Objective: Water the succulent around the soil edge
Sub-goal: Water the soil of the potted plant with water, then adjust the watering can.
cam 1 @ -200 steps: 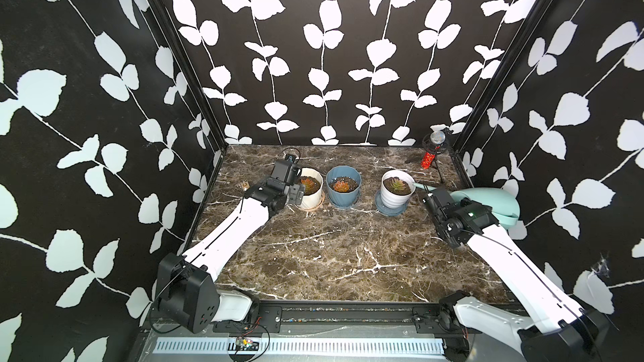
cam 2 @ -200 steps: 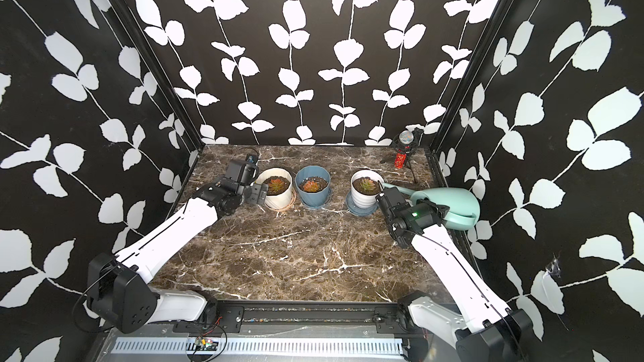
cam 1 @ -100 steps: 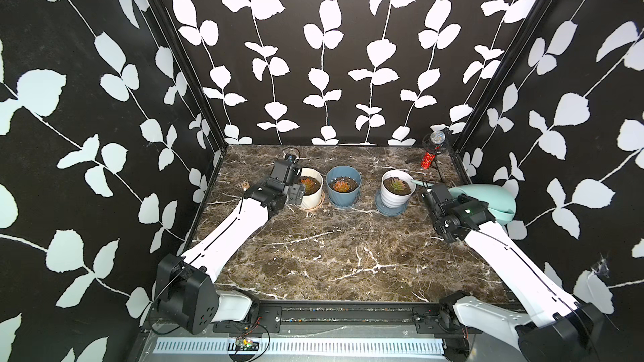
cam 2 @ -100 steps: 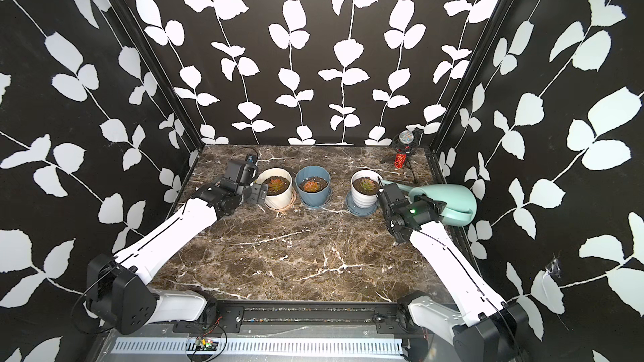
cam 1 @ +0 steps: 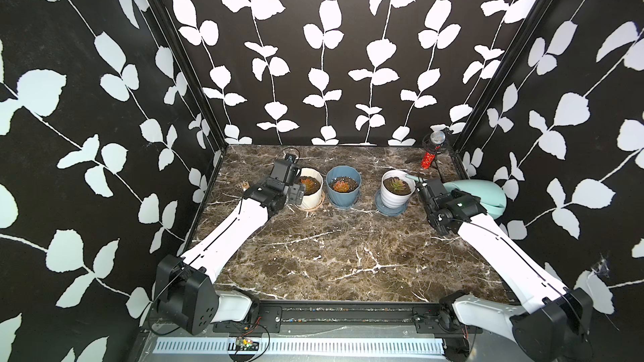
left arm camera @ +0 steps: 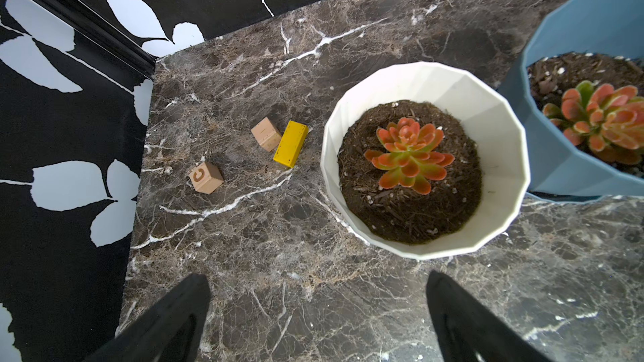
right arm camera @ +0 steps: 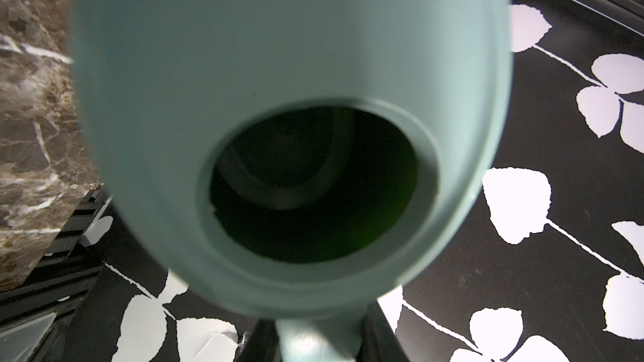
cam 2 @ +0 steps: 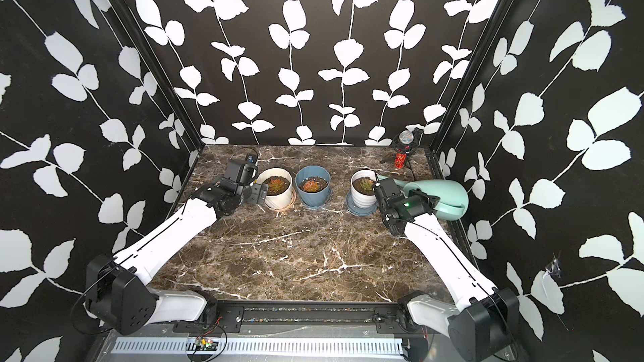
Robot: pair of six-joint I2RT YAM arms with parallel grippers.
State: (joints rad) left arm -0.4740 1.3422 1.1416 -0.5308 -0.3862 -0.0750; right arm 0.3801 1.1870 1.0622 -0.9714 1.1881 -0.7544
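A green-pink succulent (cam 1: 397,185) grows in a ribbed white pot (cam 1: 395,200) on a blue saucer, seen in both top views (cam 2: 365,184). My right gripper (right arm camera: 317,337) is shut on the handle of a teal watering can (cam 1: 488,196), whose filling hole faces the wrist camera (right arm camera: 313,182). The can is tipped, with its spout tip (cam 1: 409,176) over that pot's right rim. No water stream is visible. My left gripper (left arm camera: 317,280) hangs open over bare marble beside the left white pot (left arm camera: 495,168), which holds an orange succulent (left arm camera: 407,154).
A blue pot (cam 1: 343,186) with an orange succulent stands between the two white pots. Two wooden cubes (left arm camera: 206,177) (left arm camera: 266,134) and a yellow block (left arm camera: 291,143) lie left of the left pot. A small microphone stand (cam 1: 434,141) occupies the back right corner. Patterned walls close three sides.
My right arm has carried the watering can slightly leftward, toward the right-hand white pot. The left arm has stayed put.
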